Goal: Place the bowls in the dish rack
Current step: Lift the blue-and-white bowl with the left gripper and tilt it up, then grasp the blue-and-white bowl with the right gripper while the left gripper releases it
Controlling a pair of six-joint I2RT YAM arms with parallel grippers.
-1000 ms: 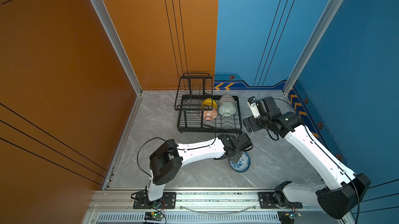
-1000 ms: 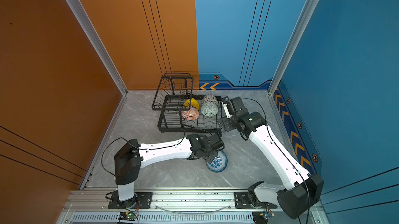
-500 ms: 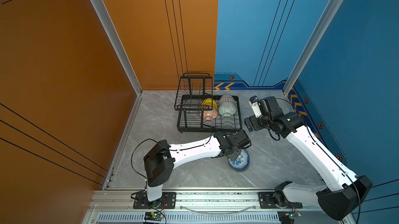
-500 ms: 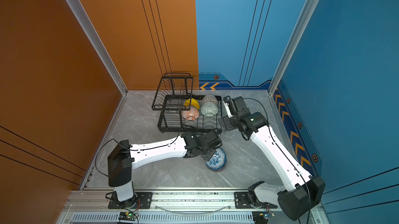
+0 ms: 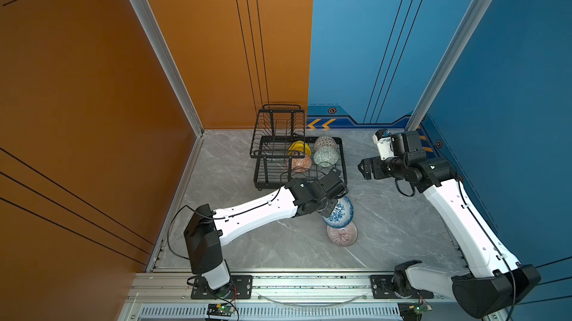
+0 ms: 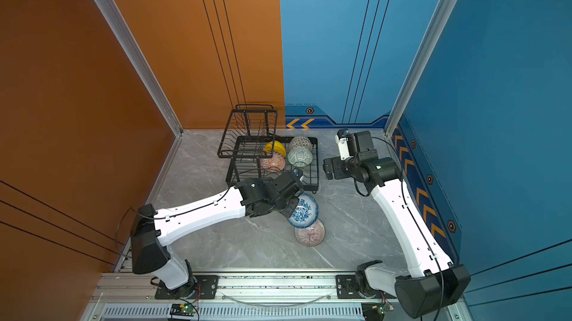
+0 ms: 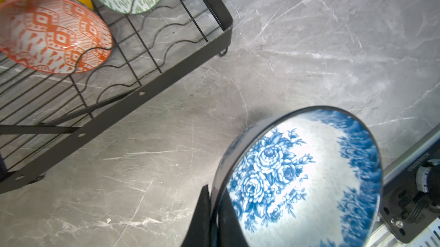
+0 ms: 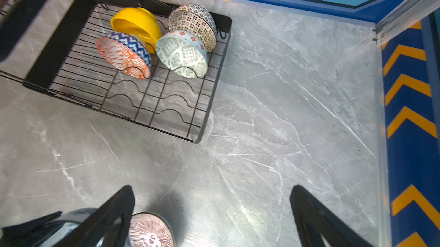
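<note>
One probably-slick, chippable blue-white floral bowl [image 7: 302,176] sits rim-pinched in our left gripper [image 7: 214,212]; our right gripper [image 8: 212,193] gapes empty.

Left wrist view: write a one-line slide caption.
Left hand grips the rim of the blue floral bowl beside the part-loaded dish rack.

- Grey marble-look tabletop [image 5: 247,242] (pale veins run across it), bare over most of its left and right parts.
- Black wire dish rack [image 7: 112,114] stands on it at the far side, about the middle, on small feet.
- Pink radial-striped bowl [image 5: 342,234] rests on it nearer, off the rack's near right corner, clear of the rack.
</note>
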